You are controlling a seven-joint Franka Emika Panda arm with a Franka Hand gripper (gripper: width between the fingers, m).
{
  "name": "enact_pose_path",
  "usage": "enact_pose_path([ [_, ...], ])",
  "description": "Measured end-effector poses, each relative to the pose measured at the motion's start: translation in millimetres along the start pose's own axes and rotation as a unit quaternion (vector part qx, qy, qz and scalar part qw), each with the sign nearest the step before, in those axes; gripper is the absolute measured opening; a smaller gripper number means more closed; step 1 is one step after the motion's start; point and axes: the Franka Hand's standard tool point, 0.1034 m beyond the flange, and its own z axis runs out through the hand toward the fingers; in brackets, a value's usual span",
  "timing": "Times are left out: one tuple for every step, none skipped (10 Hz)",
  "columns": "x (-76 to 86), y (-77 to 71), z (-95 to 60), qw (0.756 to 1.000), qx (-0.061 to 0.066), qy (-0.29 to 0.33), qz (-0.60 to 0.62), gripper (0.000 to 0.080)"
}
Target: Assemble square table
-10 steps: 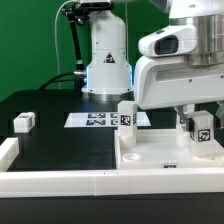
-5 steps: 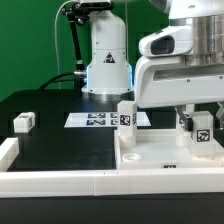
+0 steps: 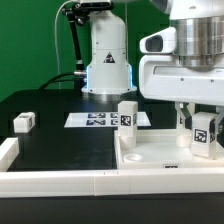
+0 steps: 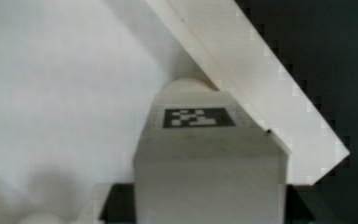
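Arm (image 3: 185, 60) cut off at top and right edges; tabletop (image 3: 150, 157) runs off the exterior view's right. Marker board (image 3: 92, 120) partly behind standing leg (image 3: 127, 114). Gripper (image 3: 202, 138) tips can't be made out around held leg (image 3: 205, 126); wrist view: its tag (image 4: 199, 116) blurry, top end cropped.

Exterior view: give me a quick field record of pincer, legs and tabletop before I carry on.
pincer: closed on the held leg
held leg: upright, tag facing the camera, over the slab's corner on the exterior view's right; contact with slab unclear
square slab: flat, rim up
standing leg: upright at the slab's corner on the exterior view's left
loose leg: on the table, apart from the slab
marker board: behind the slab
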Motion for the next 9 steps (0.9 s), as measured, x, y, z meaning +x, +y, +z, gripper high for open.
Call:
enact_pose_path([
  [-0.3, 0.6, 0.3, 0.998, -0.003, -0.002, 0.068, 0.0291],
  [0.4, 1.3, 0.6, 0.993, -0.003, -0.005, 0.119, 0.0291],
  [1.2, 2.0, 0.7, 0.988, -0.002, -0.008, 0.151, 0.0291],
  [2.2, 2.8, 0.8, 0.985, 0.000, -0.012, 0.175, 0.0291],
  [2.6, 3.0, 0.9, 0.979, 0.002, -0.014, 0.201, 0.0291],
  [1.9, 2.5, 0.9, 0.972, 0.002, -0.016, 0.236, 0.0291],
  [1.9, 2.6, 1.0, 0.974, 0.002, -0.016, 0.226, 0.0291],
  [1.6, 2.4, 0.9, 0.978, 0.002, -0.015, 0.209, 0.0473],
  [-2.1, -0.2, 0.1, 0.985, 0.002, -0.015, 0.175, 0.0587],
])
